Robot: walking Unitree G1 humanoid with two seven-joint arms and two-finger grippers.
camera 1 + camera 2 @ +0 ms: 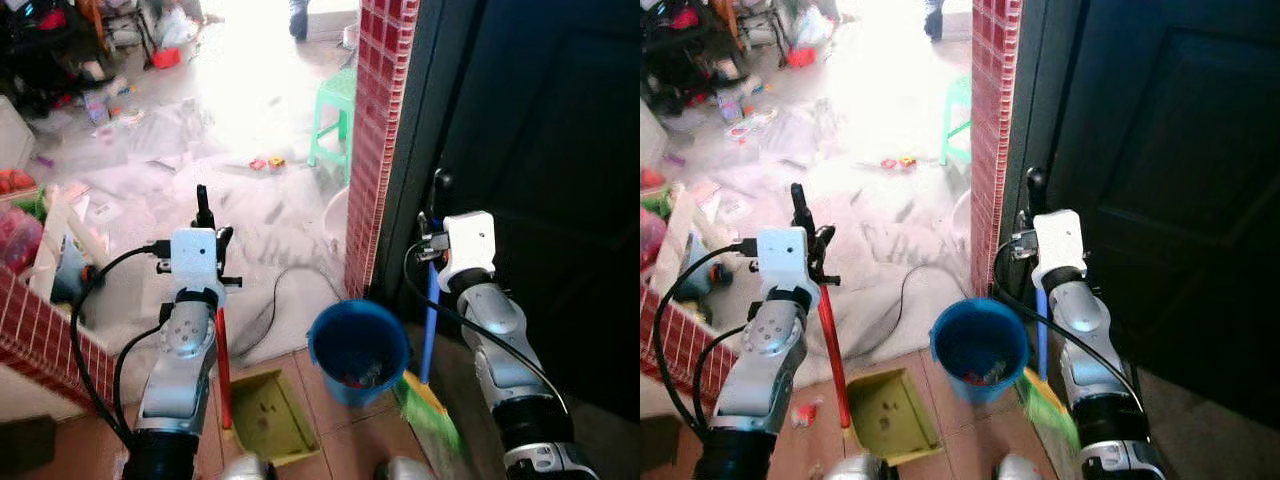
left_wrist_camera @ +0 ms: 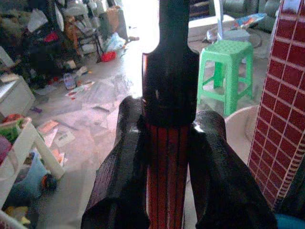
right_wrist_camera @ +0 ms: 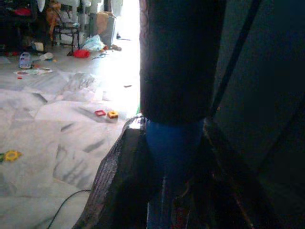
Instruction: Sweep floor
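Observation:
My left gripper (image 1: 208, 232) is shut on the red handle (image 1: 222, 360) of a yellow-green dustpan (image 1: 268, 415), which rests on the tiled floor by my feet. In the left wrist view the fingers (image 2: 126, 157) clamp the ribbed red shaft just under its black grip. My right gripper (image 1: 434, 243) is shut on a broom's blue handle (image 1: 429, 330). The broom's green and yellow bristles (image 1: 430, 405) touch the floor beside a blue bucket (image 1: 358, 350). In the right wrist view the blue handle (image 3: 172, 143) sits between the dark fingers.
A red tiled pillar (image 1: 380, 140) and a dark door (image 1: 540, 150) stand right of the bucket. A green stool (image 1: 335, 110), small toy pieces (image 1: 267, 162) and a black cable (image 1: 275, 300) lie on the pale floor ahead. A low brick wall (image 1: 40, 340) and clutter are at left.

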